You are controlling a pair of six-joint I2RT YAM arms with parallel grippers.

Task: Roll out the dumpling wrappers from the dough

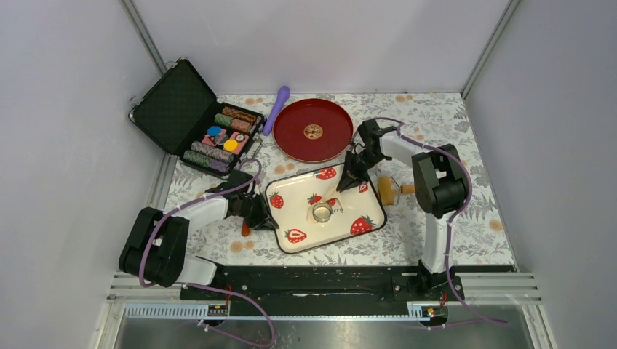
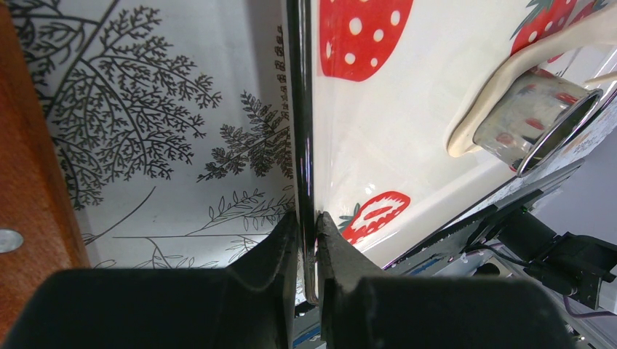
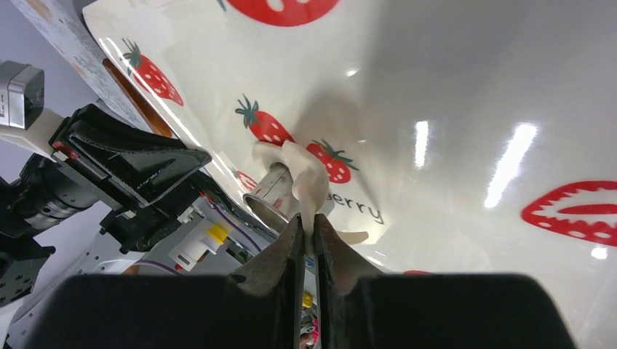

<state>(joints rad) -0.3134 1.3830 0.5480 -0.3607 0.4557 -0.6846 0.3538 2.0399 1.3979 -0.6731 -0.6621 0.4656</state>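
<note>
With our left pincer clamped on the rim of the strawberry tray to steady it and our right pincer nearly closed on the dough strip draped over the ring cutter just beyond its tips, we should peel slowly, without dragging the cutter.

Strawberry-printed white tray; dough seemingly cream.

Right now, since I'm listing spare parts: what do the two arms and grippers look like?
The left arm and right arm both have white tubular links between chunky black joint housings, each trailed by a purple cable. The left gripper and right gripper have matte black wedge-shaped fingers tapering to narrow tips.
</note>
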